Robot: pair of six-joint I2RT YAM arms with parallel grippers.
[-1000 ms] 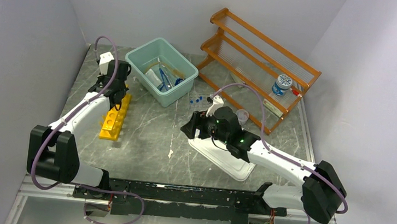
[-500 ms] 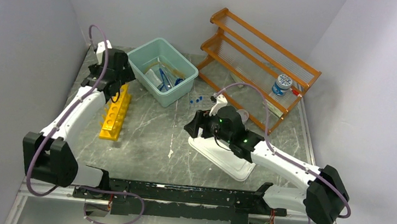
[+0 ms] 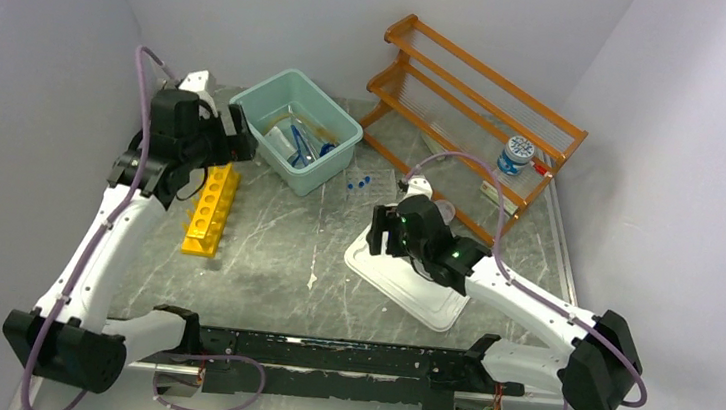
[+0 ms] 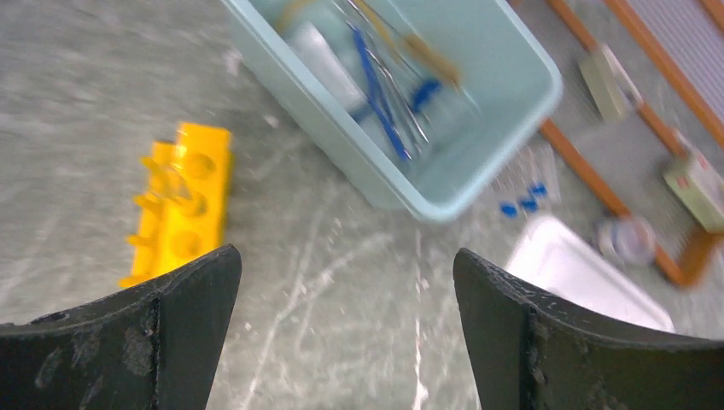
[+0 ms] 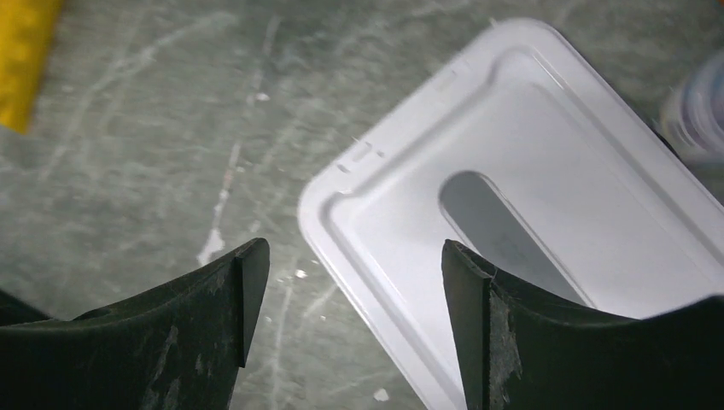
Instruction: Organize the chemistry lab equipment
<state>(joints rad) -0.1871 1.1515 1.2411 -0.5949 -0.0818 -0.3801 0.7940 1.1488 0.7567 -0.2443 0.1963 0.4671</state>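
The left arm (image 3: pixel 125 217) reached over the far-left part of the grey marbled table (image 3: pixel 275 247). Its jaws stood wide apart with nothing between them, raised above the surface between the yellow holed test-tube rack (image 3: pixel 211 208) and the pale teal plastic bin (image 3: pixel 313 176). The rack lay on the table near the left wall, its far end just beside the bin but apart from it. Inside the bin lay a blue-handled tool (image 4: pixel 376 94) and a strand of amber rubber tubing (image 4: pixel 431 53), among clear pieces I could not tell apart. A few small blue-capped pieces sat in a clear plastic rack on the table just right of the bin. The right arm (image 3: pixel 521 291) leaned over the flat white plastic lid (image 3: pixel 409 295) in the middle of the table. Its jaws were open too, holding nothing, above the lid's left corner. A small clear cup (image 3: pixel 445 211) stood beside that arm's wrist, near the foot of the orange wooden two-tier shelf (image 3: pixel 481 81) at the back right. On the shelf's lower tier stood a small jar with a blue patterned cap (image 3: pixel 516 154).
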